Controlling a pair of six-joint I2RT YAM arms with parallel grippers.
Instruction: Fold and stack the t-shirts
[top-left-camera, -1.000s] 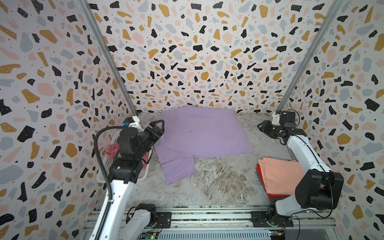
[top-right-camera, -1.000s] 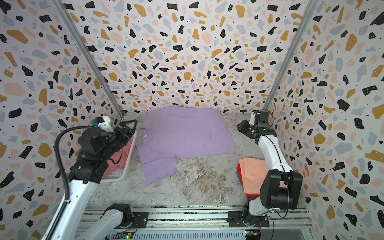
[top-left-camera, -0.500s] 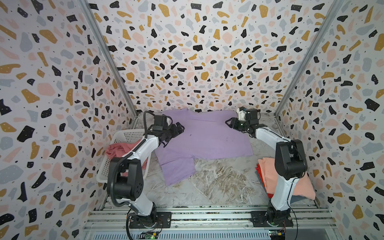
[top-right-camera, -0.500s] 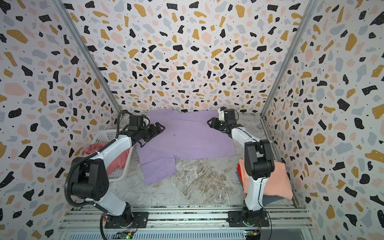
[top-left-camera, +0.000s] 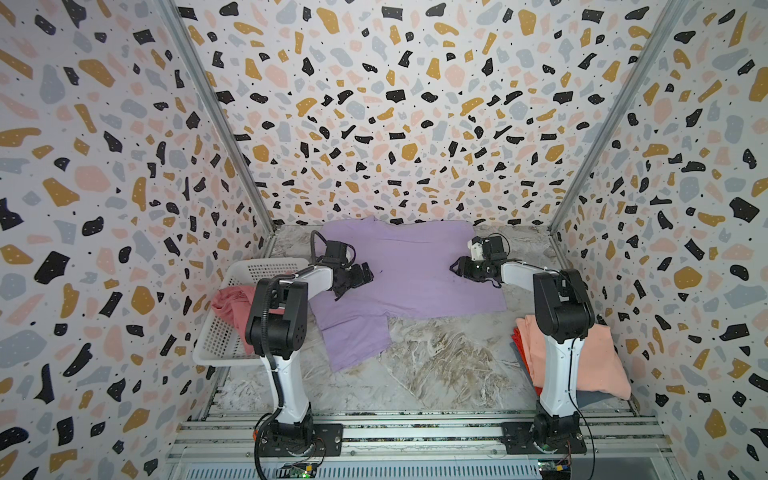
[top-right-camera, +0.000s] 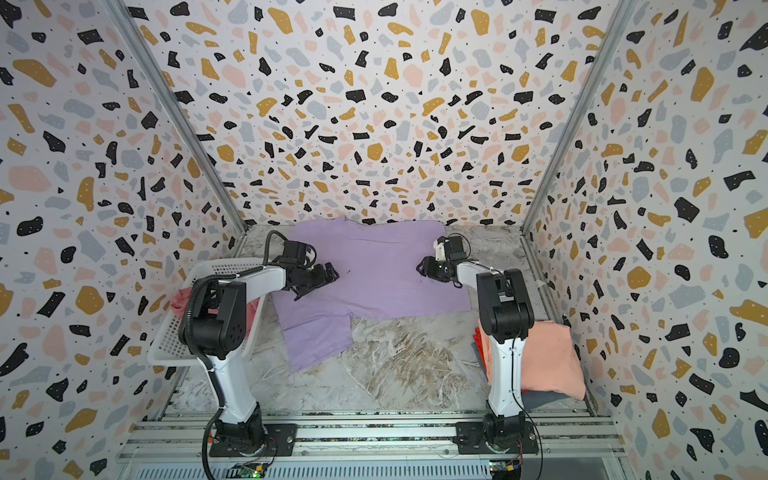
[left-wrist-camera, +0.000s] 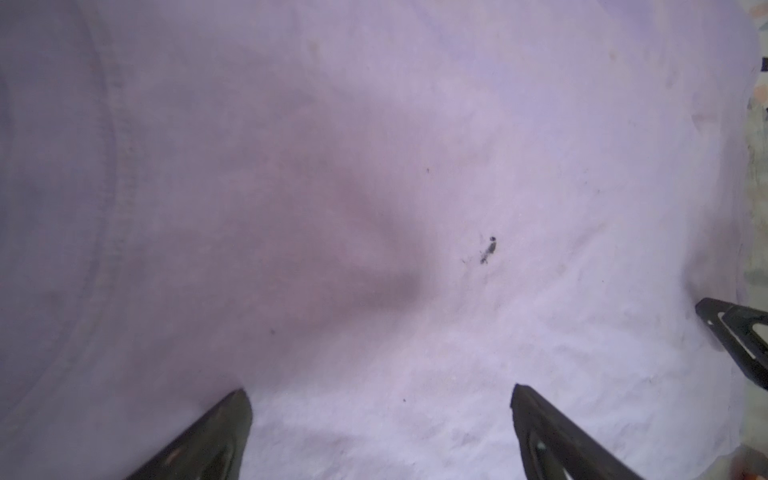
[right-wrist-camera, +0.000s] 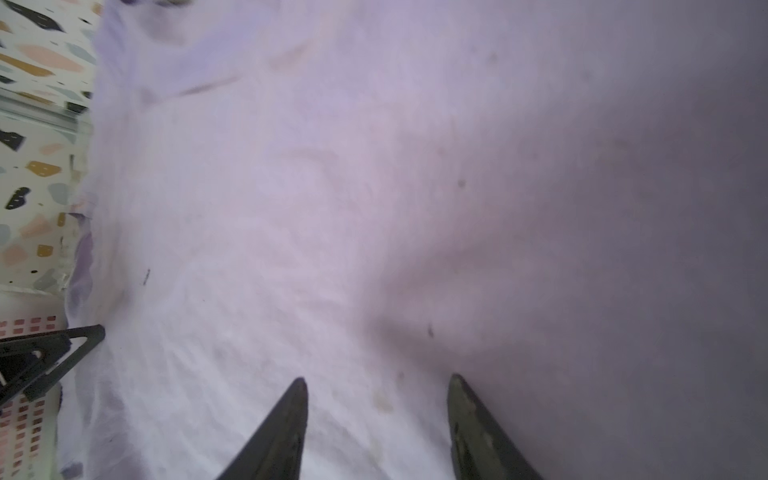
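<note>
The counter (top-left-camera: 436, 365) (top-right-camera: 395, 365) has a grey-and-brown marbled top, and a lilac t-shirt (top-left-camera: 415, 274) (top-right-camera: 382, 270) lies spread flat across its back half, with one flap of cloth reaching forward at the shirt's left corner. In both top views a white perforated basket (top-left-camera: 216, 345) (top-right-camera: 166, 345) stands just left of the lilac t-shirt, its near wall touching or almost touching the cloth. To the right of the lilac t-shirt and further forward, only a narrow gap from it, a folded red t-shirt (top-left-camera: 517, 336) (top-right-camera: 478, 336) lies under a folded peach t-shirt (top-left-camera: 602, 361) (top-right-camera: 548, 357). In front of the lilac t-shirt the marbled top is bare.
</note>
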